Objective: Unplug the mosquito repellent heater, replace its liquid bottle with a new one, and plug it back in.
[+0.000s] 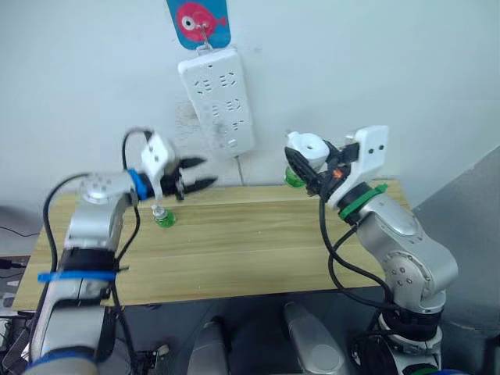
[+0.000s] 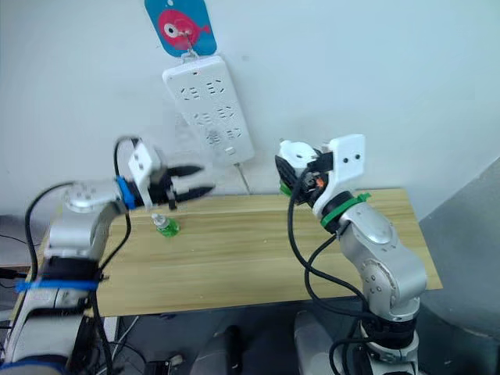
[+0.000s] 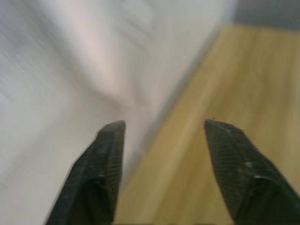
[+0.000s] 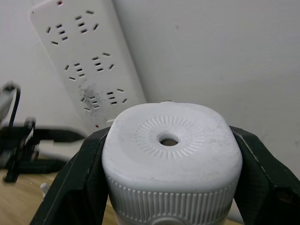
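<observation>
One step looked complete: the mosquito repellent heater [image 4: 171,159] was unplugged, clamped in the right gripper [image 1: 312,168] fingers. The left gripper [image 1: 195,181], fingers apart, hovered above a green bottle [image 1: 162,217] on the counter [image 1: 250,242]; swap and replugging remained.

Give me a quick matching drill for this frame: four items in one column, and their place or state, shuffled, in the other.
Items:
1. heater
2. power strip
3. left gripper
4. bottle

States:
A. standing on the table
B. open, holding nothing
C. hanging on the wall
D. clamped in the right gripper

Pairs: 1-D, 2-C, 3-B, 4-A
</observation>
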